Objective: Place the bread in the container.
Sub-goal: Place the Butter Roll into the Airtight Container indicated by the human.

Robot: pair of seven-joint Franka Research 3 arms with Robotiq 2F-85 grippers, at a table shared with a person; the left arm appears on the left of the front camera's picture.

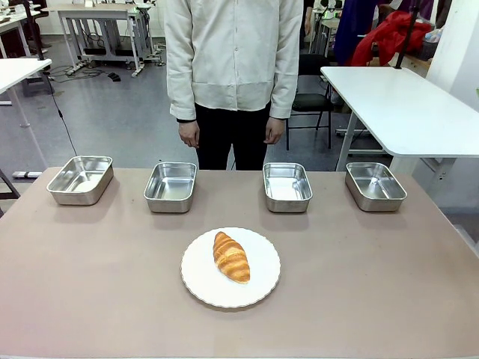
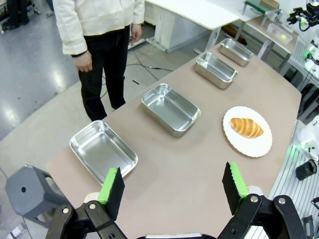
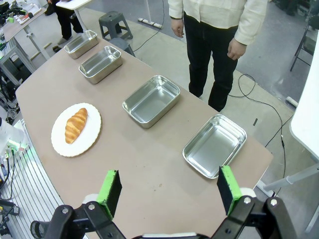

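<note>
The bread, a golden-brown croissant (image 1: pixel 231 256), lies on a round white plate (image 1: pixel 202 278) at the middle of the brown table. Four look-alike steel trays stand in a row behind it: far left (image 1: pixel 78 197), inner left (image 1: pixel 168 206), inner right (image 1: pixel 288 206), far right (image 1: pixel 372 203); all are empty. My left gripper (image 2: pixel 173 189) hangs open above the table's left end, with the croissant (image 2: pixel 246 127) far off. My right gripper (image 3: pixel 168 190) is open above the right end, well away from the croissant (image 3: pixel 76 125). Neither holds anything.
A person (image 1: pixel 233 67) stands at the far edge behind the two inner trays, hands hanging at the sides. A white table (image 1: pixel 404 105) stands at the back right. A grey stool (image 2: pixel 30 191) sits beside the table's left end.
</note>
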